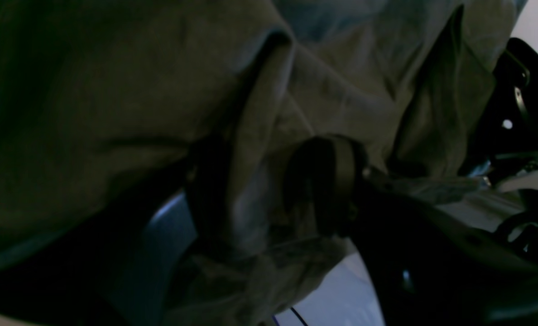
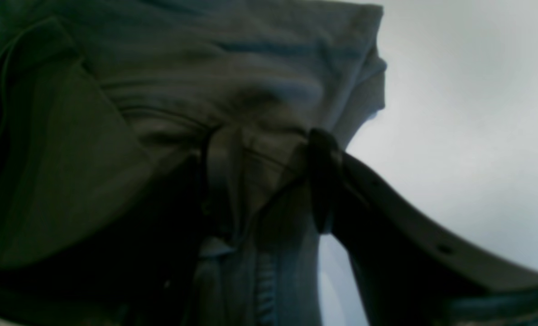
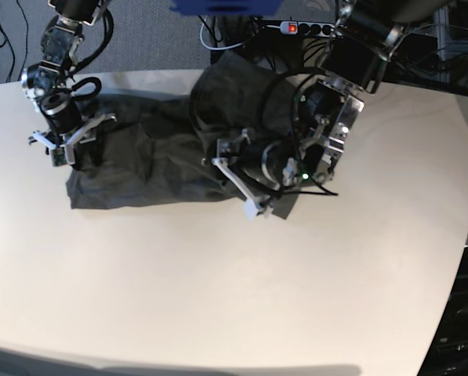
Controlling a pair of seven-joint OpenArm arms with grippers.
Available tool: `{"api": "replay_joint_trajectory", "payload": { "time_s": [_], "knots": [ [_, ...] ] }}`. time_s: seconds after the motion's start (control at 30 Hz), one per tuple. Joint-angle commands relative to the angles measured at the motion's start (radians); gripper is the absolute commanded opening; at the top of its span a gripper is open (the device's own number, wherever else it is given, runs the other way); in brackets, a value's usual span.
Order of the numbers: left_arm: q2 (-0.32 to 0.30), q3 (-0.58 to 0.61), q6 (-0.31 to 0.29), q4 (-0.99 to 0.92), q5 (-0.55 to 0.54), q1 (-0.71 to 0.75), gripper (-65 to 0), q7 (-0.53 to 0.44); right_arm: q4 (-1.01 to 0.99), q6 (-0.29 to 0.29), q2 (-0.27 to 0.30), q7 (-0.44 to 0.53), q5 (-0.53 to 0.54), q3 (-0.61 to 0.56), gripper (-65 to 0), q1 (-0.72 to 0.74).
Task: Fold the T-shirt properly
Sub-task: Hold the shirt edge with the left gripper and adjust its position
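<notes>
Base view showed the T-shirt (image 3: 163, 160) crumpled near the far edge of the worktop (image 3: 218, 290), each end effector, left (image 3: 253, 188) and right (image 3: 69, 141), part open over its cloth, so grasping seemed in hand, next calling for closing on it.

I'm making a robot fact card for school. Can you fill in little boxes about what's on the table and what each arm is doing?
thing: T-shirt, dark grey, rumpled, not folded neatly yet
where: far side of the pale table
left gripper: part open around a bunch of shirt fabric
right gripper: part open over shirt fabric near a hem
behind table: power strip
</notes>
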Motion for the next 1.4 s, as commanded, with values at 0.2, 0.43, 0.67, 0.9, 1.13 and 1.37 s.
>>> {"api": "replay_joint_trajectory", "payload": {
  "time_s": [0.2, 0.43, 0.67, 0.9, 1.13, 1.37],
  "knots": [
    [0.004, -0.001, 0.0, 0.01, -0.002, -0.02, -45.3, 0.001, -0.002, 0.01, 0.004, -0.076, -0.06, 0.001, -41.1, -0.009],
    [0.004, -0.008, 0.0, 0.008, -0.002, -0.02, -60.0, -0.003, -0.002, 0.01, 0.004, -0.076, -0.06, 0.001, -41.1, -0.01],
    [0.004, -0.011, 0.0, 0.022, -0.007, -0.018, -60.1, -0.003, -0.002, 0.01, 0.004, -0.076, -0.06, 0.001, -41.1, -0.012],
    [0.012, -0.02, 0.0, 0.1, -0.003, -0.02, -60.1, -0.005, -0.002, 0.01, 0.004, -0.076, -0.06, 0.001, -41.1, -0.013],
    [0.028, -0.064, 0.001, 0.097, -0.003, -0.021, -61.4, -0.006, -0.002, 0.01, 0.004, -0.076, -0.06, 0.001, -41.1, -0.013],
    [0.051, -0.089, 0.001, 0.093, -0.003, -0.037, -61.4, -0.006, -0.002, 0.01, 0.004, -0.076, -0.061, 0.001, -41.1, -0.013]
  ]
}}
